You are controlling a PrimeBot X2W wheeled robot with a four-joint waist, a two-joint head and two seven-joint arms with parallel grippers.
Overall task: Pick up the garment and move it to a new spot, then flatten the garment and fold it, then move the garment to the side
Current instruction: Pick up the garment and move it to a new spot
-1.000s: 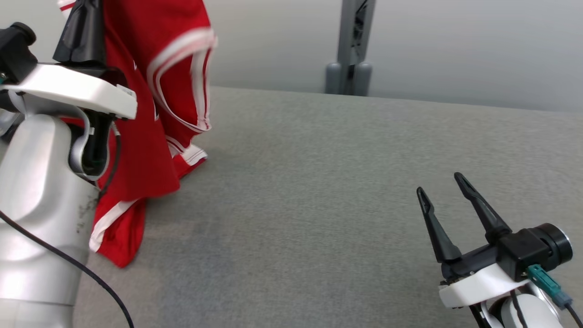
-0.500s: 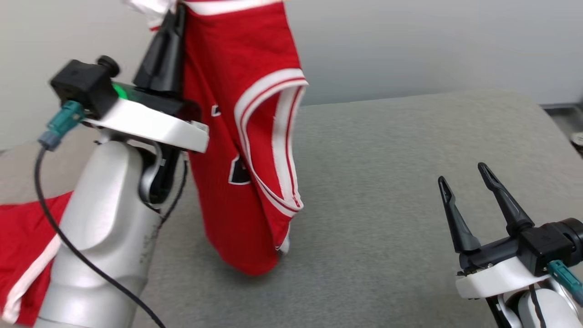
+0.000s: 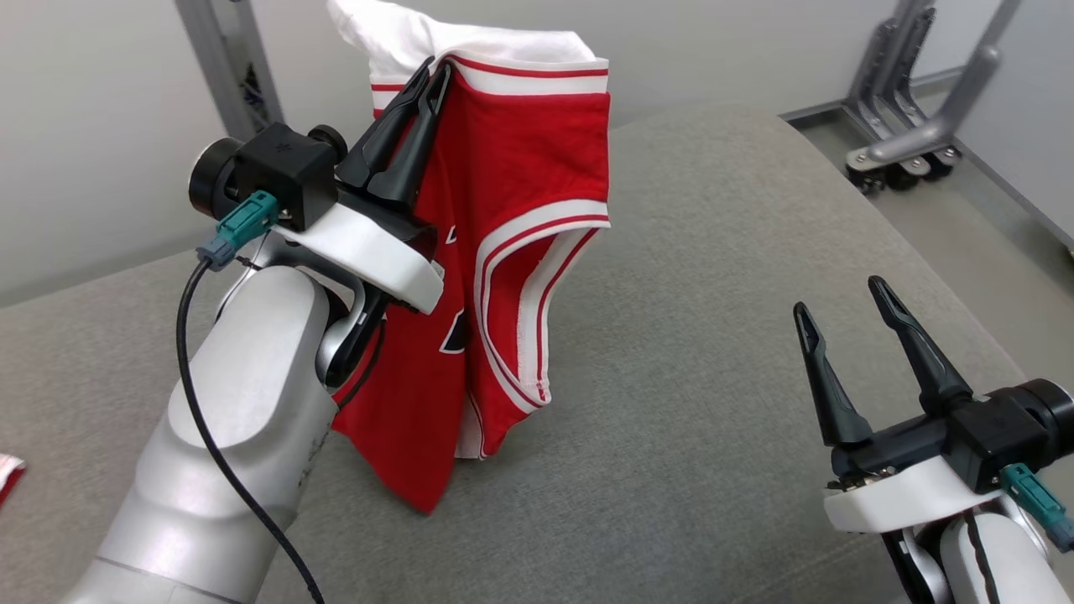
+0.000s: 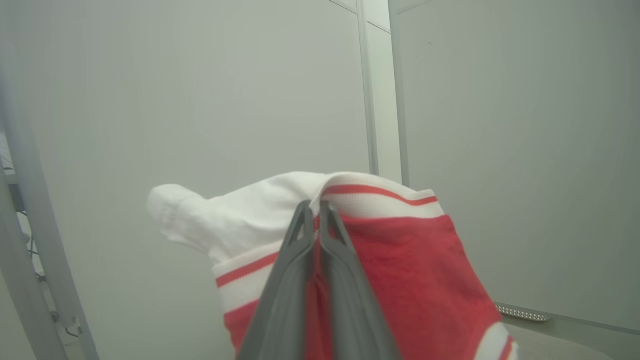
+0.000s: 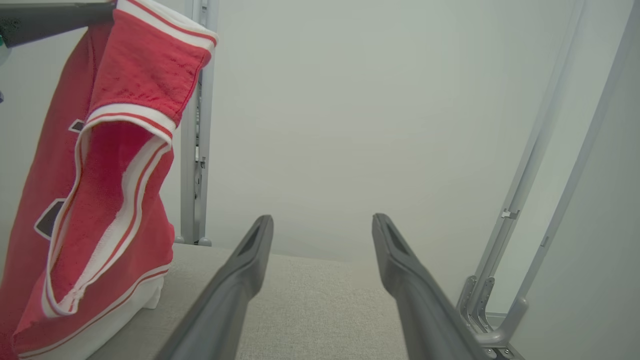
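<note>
The garment point(image 3: 512, 159) is a red jersey with white and red striped trim. It hangs from my left gripper point(image 3: 435, 74), which is shut on its upper white-trimmed edge. The lower end of the cloth rests on the grey table point(image 3: 713, 252). Seen from the left wrist, my left gripper point(image 4: 314, 206) pinches the garment point(image 4: 400, 270) on the white band. My right gripper point(image 3: 841, 296) stands open and empty at the lower right, well apart from the cloth. From the right wrist, the right gripper point(image 5: 322, 220) points past the hanging garment point(image 5: 115, 165) at that view's left.
Grey metal frame legs on casters point(image 3: 914, 126) stand on the floor beyond the table's right edge. A metal post point(image 3: 222, 67) rises behind the table at the left. A scrap of red and white cloth point(image 3: 7, 474) shows at the far left edge.
The head camera has swung, so the whole picture shifted. My left gripper has carried the hanging garment toward the table's middle. The right gripper has stayed open.
</note>
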